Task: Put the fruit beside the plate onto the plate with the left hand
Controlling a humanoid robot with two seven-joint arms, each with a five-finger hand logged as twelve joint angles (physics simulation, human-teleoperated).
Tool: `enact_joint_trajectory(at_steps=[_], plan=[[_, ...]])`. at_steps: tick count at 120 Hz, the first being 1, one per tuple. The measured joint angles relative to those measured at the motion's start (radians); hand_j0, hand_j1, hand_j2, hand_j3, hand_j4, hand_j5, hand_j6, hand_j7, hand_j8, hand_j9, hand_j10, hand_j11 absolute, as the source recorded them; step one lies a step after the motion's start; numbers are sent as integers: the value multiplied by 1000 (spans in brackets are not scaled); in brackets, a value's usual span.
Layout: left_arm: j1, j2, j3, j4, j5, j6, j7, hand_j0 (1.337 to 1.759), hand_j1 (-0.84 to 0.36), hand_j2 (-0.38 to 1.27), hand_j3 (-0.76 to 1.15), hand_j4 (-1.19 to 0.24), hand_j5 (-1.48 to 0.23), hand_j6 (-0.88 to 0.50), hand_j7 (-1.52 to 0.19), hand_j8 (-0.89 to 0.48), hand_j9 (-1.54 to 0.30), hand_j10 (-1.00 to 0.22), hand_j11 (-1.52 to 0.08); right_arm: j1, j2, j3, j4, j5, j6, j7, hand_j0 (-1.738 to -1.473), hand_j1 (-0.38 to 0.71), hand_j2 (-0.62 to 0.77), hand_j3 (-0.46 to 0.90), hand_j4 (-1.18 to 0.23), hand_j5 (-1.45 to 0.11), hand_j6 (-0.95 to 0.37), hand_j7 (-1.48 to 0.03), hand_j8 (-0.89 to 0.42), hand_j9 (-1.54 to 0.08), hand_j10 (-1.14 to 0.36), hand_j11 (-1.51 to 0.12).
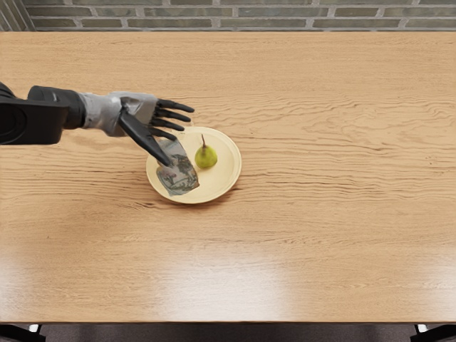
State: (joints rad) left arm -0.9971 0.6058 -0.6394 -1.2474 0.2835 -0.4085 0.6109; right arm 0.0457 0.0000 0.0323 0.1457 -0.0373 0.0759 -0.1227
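The plate (222,173), round, shallow and pale yellow, carries two things. A small pear (206,157) stands upright on it, a little up and right of the plate's middle; it is yellow-green, wide at the bottom and narrow at the top, with a thin dark stem pointing up. On the plate's left half lies a grey, mottled patch (179,176) with some faint green and brown marks in it (too blurred to tell what it is, or whether the marks are writing). The left hand (144,116) hangs over the plate's upper left edge with nothing in its grasp: its dark fingers (175,107) are spread and straight, most pointing right just above the plate's rim, while one long digit reaches down and right over the plate and ends at the grey patch's upper corner. The pear sits just right of that digit, apart from it. The grey wrist and black forearm (35,117) run off to the left of the plate. The plate rests on a light wooden table (335,221), and a brick wall (214,14) shows well beyond the plate, past the table's far edge.
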Motion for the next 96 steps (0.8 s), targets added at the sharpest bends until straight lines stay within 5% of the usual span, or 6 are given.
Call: enact_joint_trajectory(at_steps=[38,59,96], plan=[[69,221,-56,58,-378,-192,0,1658,323,17,0,-25,-34,-19,-33,-19,-33,-25,-33,-1,0,-1,-1,0,-1,0,-1658,-349,0,0,0,0,0,0,0,0,0,0],[160,278,-58,85,-437,-201,0,1658,338,7,0,-10,-14,-7,-14,-7,-14,-10,-14,-2,0,-1,-3,0,-2,0,-1658,-349,0,0,0,0,0,0,0,0,0,0],[192,371,-58,131,-471,-203,0,1658,346,1,0,0,-3,1,-3,0,-3,-1,-3,-3,0,-2,-3,0,-2,0,-1658,-349,0,0,0,0,0,0,0,0,0,0]])
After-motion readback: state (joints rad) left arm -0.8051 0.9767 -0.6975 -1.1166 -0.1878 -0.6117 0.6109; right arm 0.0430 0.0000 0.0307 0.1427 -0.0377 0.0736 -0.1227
